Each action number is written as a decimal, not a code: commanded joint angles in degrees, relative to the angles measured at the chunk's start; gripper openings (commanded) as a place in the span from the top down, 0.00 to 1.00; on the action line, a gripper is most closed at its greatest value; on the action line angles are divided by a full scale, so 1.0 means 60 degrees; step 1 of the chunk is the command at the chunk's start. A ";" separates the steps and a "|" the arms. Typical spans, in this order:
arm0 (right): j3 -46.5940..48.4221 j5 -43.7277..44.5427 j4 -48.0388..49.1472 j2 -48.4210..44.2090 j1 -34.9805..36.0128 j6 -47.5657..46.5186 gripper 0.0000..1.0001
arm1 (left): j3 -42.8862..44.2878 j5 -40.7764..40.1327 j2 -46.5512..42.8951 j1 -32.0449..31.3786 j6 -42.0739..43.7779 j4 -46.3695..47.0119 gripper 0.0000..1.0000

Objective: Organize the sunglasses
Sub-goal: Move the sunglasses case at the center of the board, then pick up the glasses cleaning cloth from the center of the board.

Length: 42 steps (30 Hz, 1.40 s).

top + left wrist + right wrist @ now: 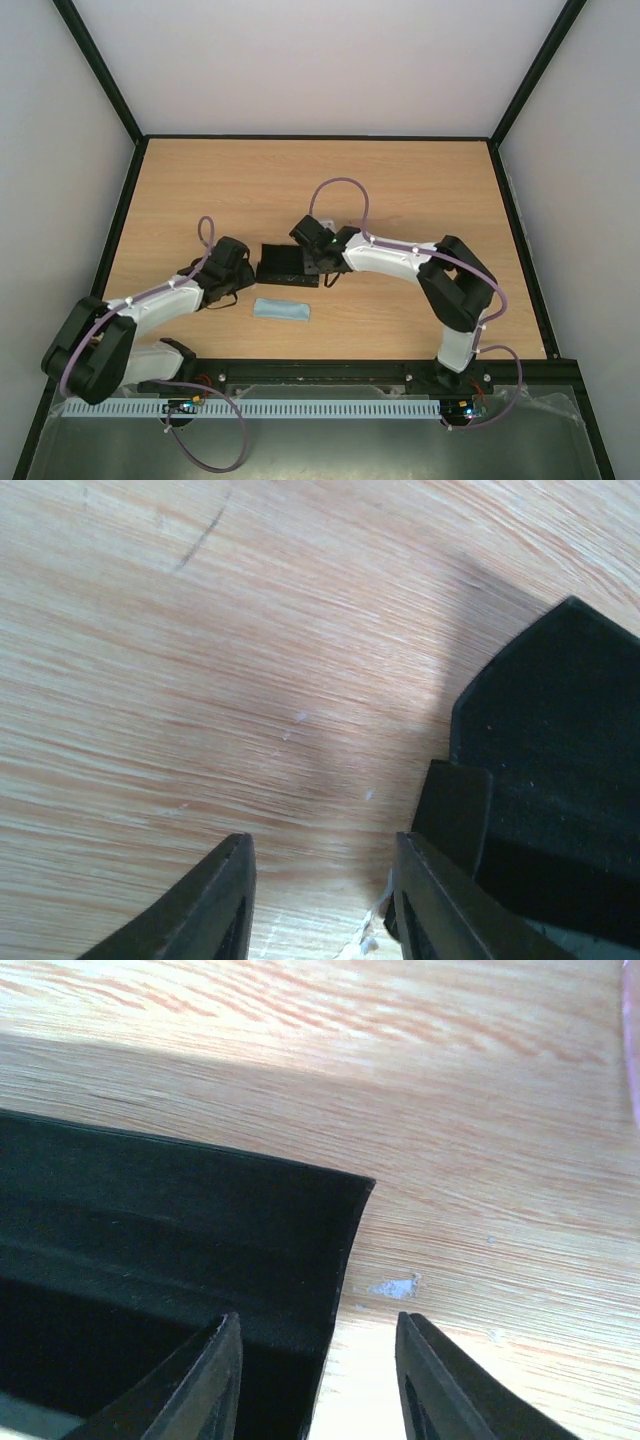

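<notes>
One view alone, the overhead, shows the blue cloth.

Counted on one wooden table: one black oblong case, one light blue cloth, two robot arms, left and right.

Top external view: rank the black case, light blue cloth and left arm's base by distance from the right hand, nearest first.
1. black case: right at the right hand, on its left.
2. light blue cloth: toward the near edge.
3. left arm's base: near-left corner.
</notes>
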 commanded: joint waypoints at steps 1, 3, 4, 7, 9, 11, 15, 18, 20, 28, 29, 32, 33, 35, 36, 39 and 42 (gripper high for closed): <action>-0.0087 0.0607 -0.0144 -0.1197 0.0042 0.0104 0.54 | 0.0193 -0.0333 -0.0663 0.0133 0.0054 -0.0871 0.53; -0.0607 0.0615 0.0095 -0.1911 0.0030 0.0323 0.46 | 0.0243 -0.0083 -0.0966 0.0407 0.0069 -0.1174 0.43; -0.0969 0.0587 0.0269 -0.2343 0.0030 0.0438 0.43 | 0.0255 -0.0083 -0.1131 0.0487 0.0090 -0.1308 0.38; -0.1972 0.0621 0.0728 -0.3655 0.0039 0.0593 0.28 | 0.0335 -0.0201 -0.1637 0.0664 0.0170 -0.1788 0.29; -0.2432 0.0369 0.0813 -0.4373 0.0031 0.0510 0.11 | 0.0416 -0.0037 -0.2002 0.0777 0.0200 -0.2044 0.22; -0.2922 -0.0071 0.0989 -0.5061 0.0031 0.0549 0.01 | 0.0508 0.0301 -0.2393 0.0824 0.0202 -0.2337 0.07; -0.3908 -0.1511 0.1527 -0.5852 0.0039 0.0961 0.01 | 0.0661 0.0752 -0.3005 0.0825 0.0217 -0.2798 0.01; -0.4497 -0.2491 0.2029 -0.6076 0.0062 0.1530 0.12 | 0.0726 0.1151 -0.3277 0.0825 0.0250 -0.2981 0.01; -0.4610 -0.2577 0.2043 -0.5989 0.0252 0.1807 0.24 | 0.0715 0.1248 -0.3505 0.0826 0.0261 -0.3137 0.01; -0.3112 -0.1110 0.0792 -0.3430 0.1924 0.2469 0.59 | 0.0596 0.1668 -0.4351 0.0797 0.0173 -0.3340 0.01; -0.2889 -0.0916 0.0614 -0.3051 0.2140 0.2600 0.63 | 0.0566 0.1659 -0.4354 0.0808 0.0160 -0.3329 0.01; -0.2356 -0.0358 0.0195 -0.2185 0.2662 0.2980 0.68 | 0.0570 0.1722 -0.4416 0.0815 0.0217 -0.3339 0.01; -0.2211 -0.0181 0.0039 -0.1958 0.2774 0.3101 0.69 | 0.0557 0.1791 -0.4457 0.0812 0.0224 -0.3318 0.01; -0.2005 0.0022 -0.0150 -0.1559 0.2974 0.3311 0.71 | 0.0560 0.1894 -0.4524 0.0812 0.0259 -0.3291 0.01; -0.1933 0.0080 -0.0185 -0.1408 0.3054 0.3401 0.72 | 0.0552 0.1940 -0.4544 0.0812 0.0284 -0.3274 0.01; -0.1772 0.0183 -0.0196 -0.1082 0.3198 0.3642 0.74 | 0.0589 0.2006 -0.4523 0.0812 0.0383 -0.3275 0.01; -0.1664 0.0281 -0.0253 -0.0819 0.3262 0.3797 0.75 | 0.0549 0.2118 -0.4494 0.0812 0.0432 -0.3167 0.01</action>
